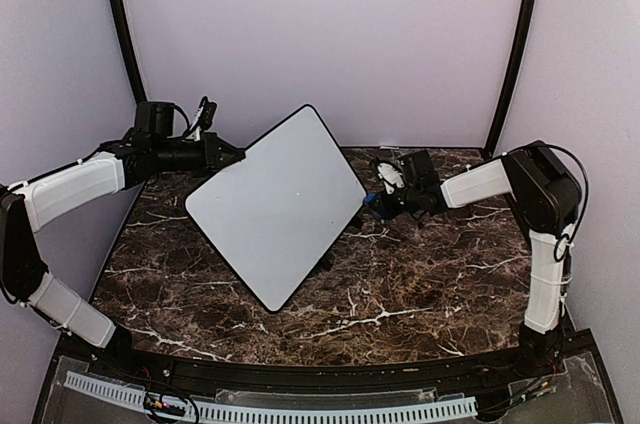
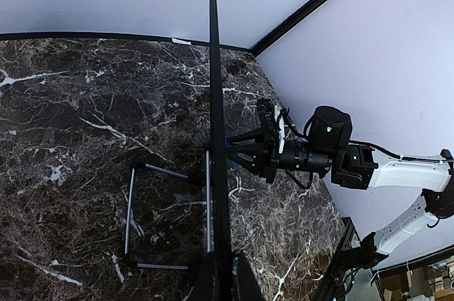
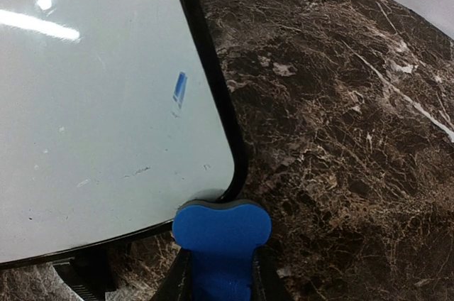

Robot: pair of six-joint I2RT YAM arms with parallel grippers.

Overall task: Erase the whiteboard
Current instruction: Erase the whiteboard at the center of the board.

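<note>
**Scene, largest to smallest.** Dark brown marble-patterned table top (image 1: pixel 430 284), enclosed by pale walls. The large flat white rectangular whiteboard (image 1: pixel 275 206), with a thin black rim and rounded corners, occupies the table's middle-left. It is raised at a tilt and turned so that one corner points near and one far. Its face is almost bare: only a small blue streak (image 3: pixel 180 88) and faint specks show near the right corner. In the left wrist view the board appears edge-on, with a thin metal rod frame (image 2: pixel 131 209) on the table beside it.

The white-and-black left arm (image 1: pixel 70 189) reaches in from the left. The left gripper (image 1: pixel 232 155) is clenched on the board's far-left rim. The right arm (image 1: pixel 545 234) bends in from the right, forearm roughly level. The right gripper (image 3: pixel 221 276) grasps a small blue foam eraser block (image 3: pixel 221 226), which lies just beside the board's right corner. Whether the two touch cannot be told.
</note>
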